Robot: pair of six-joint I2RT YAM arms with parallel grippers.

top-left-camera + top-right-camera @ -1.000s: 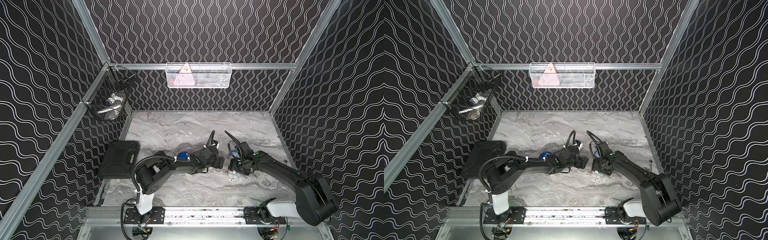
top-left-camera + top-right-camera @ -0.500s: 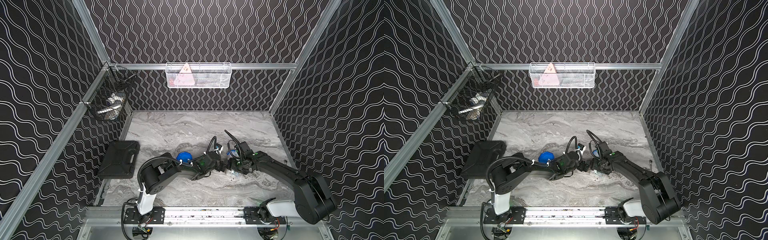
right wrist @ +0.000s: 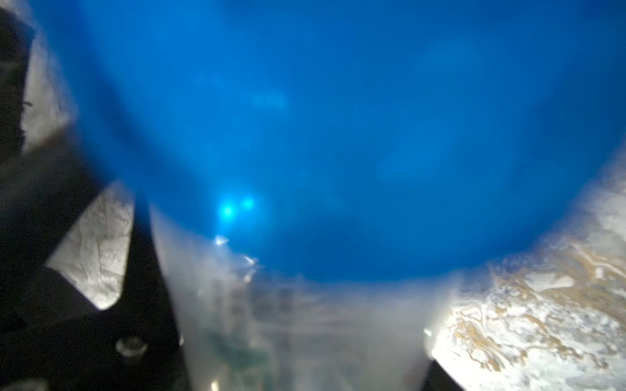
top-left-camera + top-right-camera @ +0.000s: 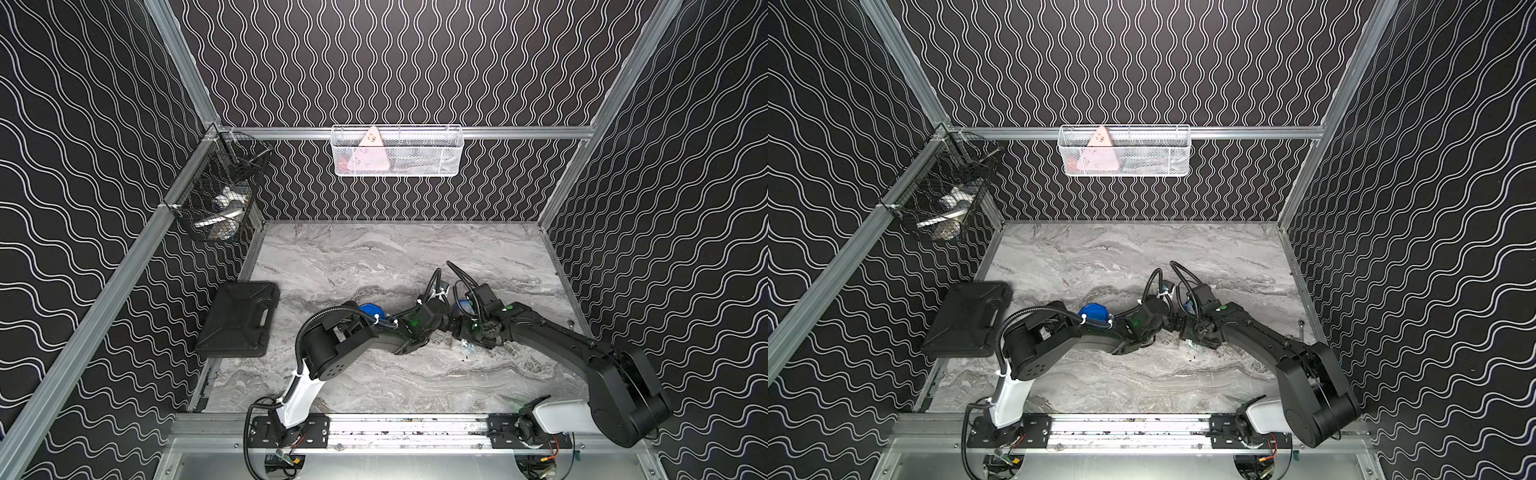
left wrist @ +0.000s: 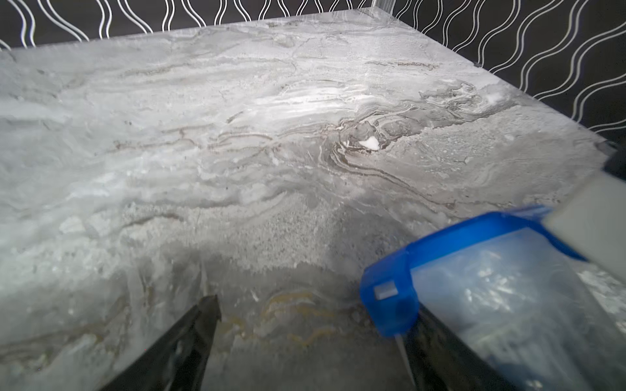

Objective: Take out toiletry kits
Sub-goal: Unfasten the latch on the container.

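Observation:
Two toiletry kits show, both clear cups with blue lids. One toiletry kit [image 4: 371, 310] [image 4: 1093, 311] stands on the marble behind my left arm, free of both grippers. The other toiletry kit [image 4: 461, 308] [image 4: 1188, 306] [image 3: 305, 118] lies tilted in my right gripper [image 4: 465, 332] [image 3: 298, 331], which is shut on its clear body. My left gripper [image 4: 446, 322] [image 5: 311, 325] sits right beside that kit [image 5: 474, 277] and is open. Its lid overlaps one finger, and only bare marble lies between the fingers.
A black hard case [image 4: 239, 320] lies at the table's left edge. A black wire basket [image 4: 220, 199] hangs on the left wall and a white wire basket [image 4: 397, 151] on the back rail. Patterned walls close three sides.
My left arm has shifted slightly right, its gripper turning a little beside the kit in my right gripper. The right arm has barely moved.

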